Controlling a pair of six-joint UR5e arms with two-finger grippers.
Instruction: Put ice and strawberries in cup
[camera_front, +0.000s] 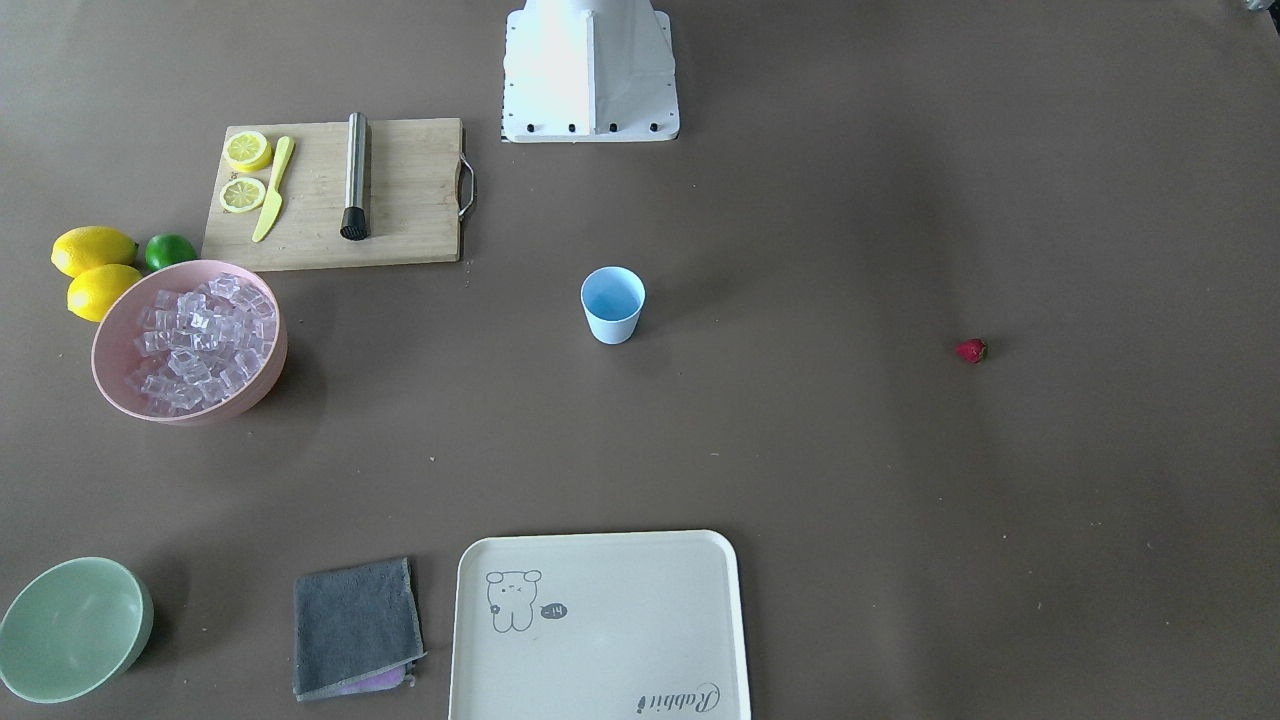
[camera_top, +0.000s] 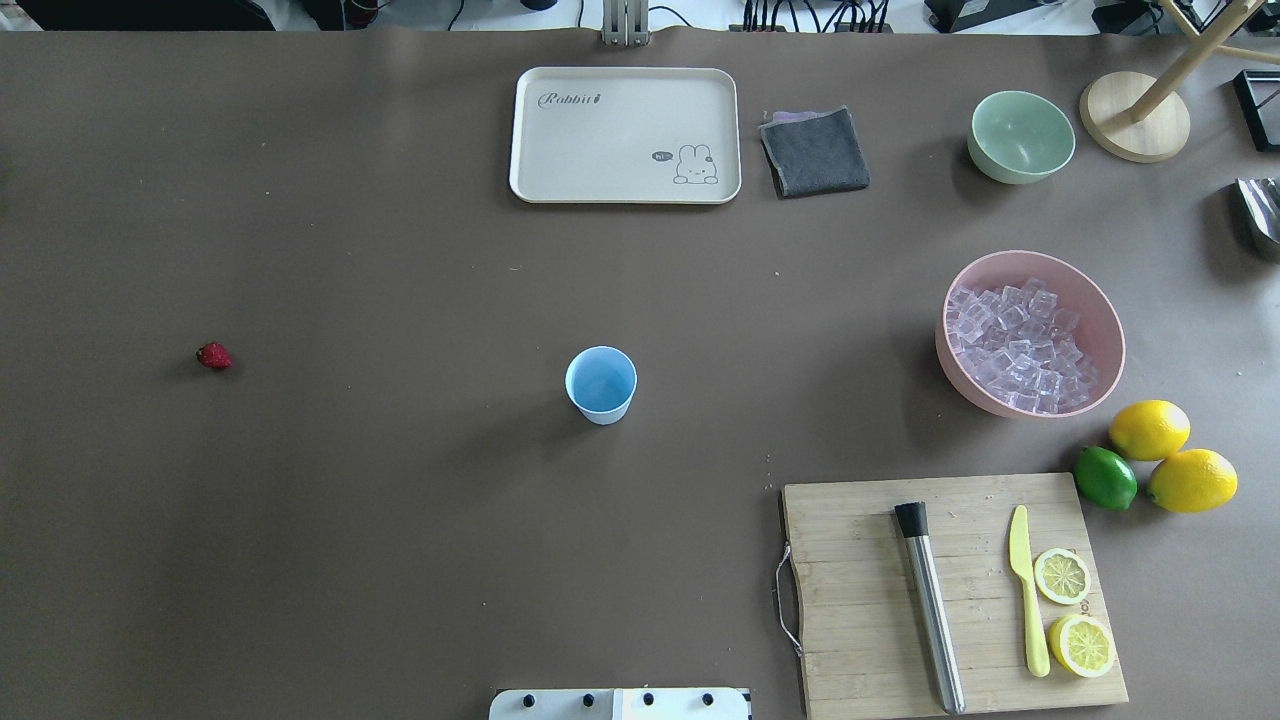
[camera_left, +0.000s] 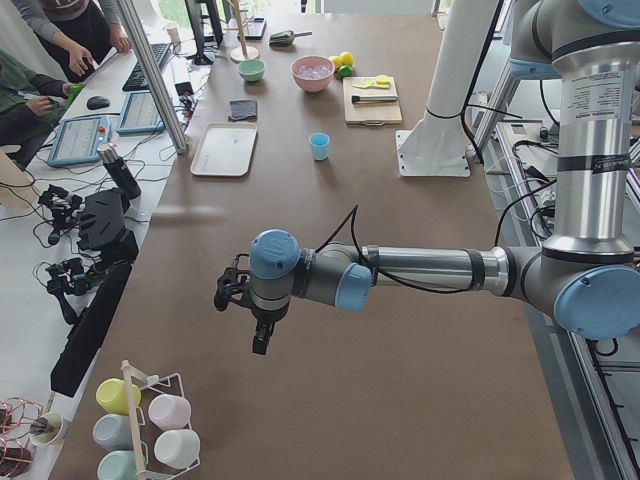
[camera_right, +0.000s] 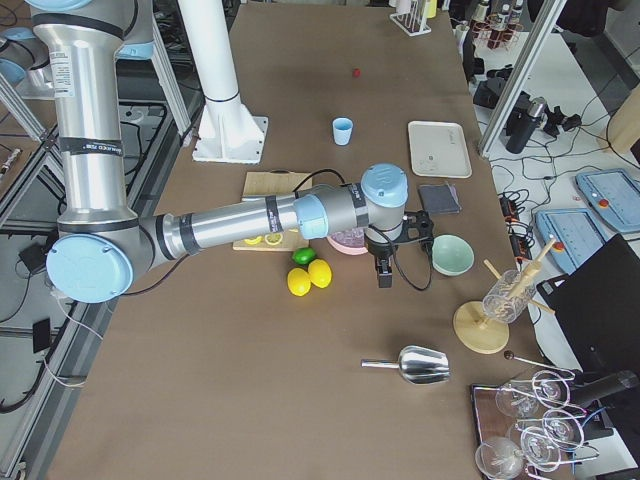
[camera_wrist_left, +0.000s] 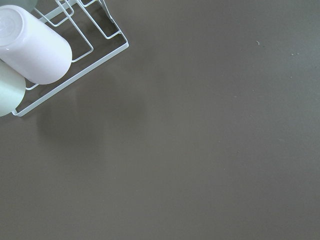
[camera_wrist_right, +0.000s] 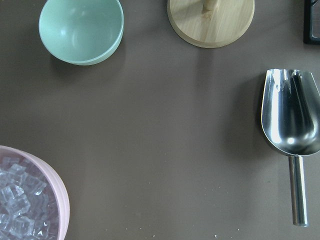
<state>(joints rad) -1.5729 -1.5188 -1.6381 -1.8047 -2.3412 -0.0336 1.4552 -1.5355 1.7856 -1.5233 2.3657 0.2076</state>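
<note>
The light blue cup (camera_top: 600, 384) stands upright and empty mid-table; it also shows in the front view (camera_front: 612, 304). The strawberry (camera_top: 214, 356) lies alone on the table far to the cup's left. The ice (camera_top: 1018, 346) fills the pink bowl (camera_top: 1108, 318) to the cup's right. My left gripper (camera_left: 261, 343) hangs over bare table at the far left end, away from all of these. My right gripper (camera_right: 384, 274) hangs beyond the pink bowl, near the pale green bowl (camera_right: 452, 254). Both grippers show only in the side views, so I cannot tell whether they are open or shut.
A metal scoop (camera_wrist_right: 291, 119) lies right of the pink bowl, beside a wooden stand base (camera_wrist_right: 210, 22). A cutting board (camera_top: 870, 600) holds a muddler, knife and lemon slices; lemons and a lime (camera_top: 1105, 478) sit beside it. A cream tray (camera_top: 560, 140) and grey cloth (camera_top: 815, 152) lie at the far edge. A cup rack (camera_wrist_left: 47, 47) stands to one side of the left wrist.
</note>
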